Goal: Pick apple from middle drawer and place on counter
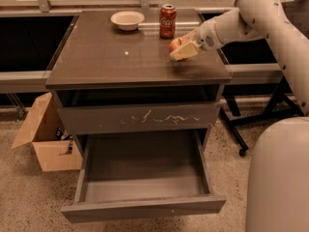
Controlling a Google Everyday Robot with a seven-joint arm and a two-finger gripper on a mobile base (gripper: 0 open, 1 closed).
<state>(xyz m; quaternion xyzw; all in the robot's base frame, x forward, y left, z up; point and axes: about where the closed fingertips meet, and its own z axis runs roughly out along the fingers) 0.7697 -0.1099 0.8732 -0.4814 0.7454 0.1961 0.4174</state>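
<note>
The apple (174, 44), small and red, is at the right side of the counter (111, 57), just in front of the red soda can (167, 21). My gripper (181, 50) reaches in from the right on the white arm, and its cream fingers (187, 51) are closed around the apple at the counter's surface. The middle drawer (145, 208) is pulled out wide below, and its grey inside shows nothing in it.
A white bowl (127, 19) sits at the back of the counter, left of the can. The scratched drawer front (140, 117) is shut above the open drawer. A cardboard box (43, 139) stands on the floor at left. My white base (280, 178) fills the bottom right.
</note>
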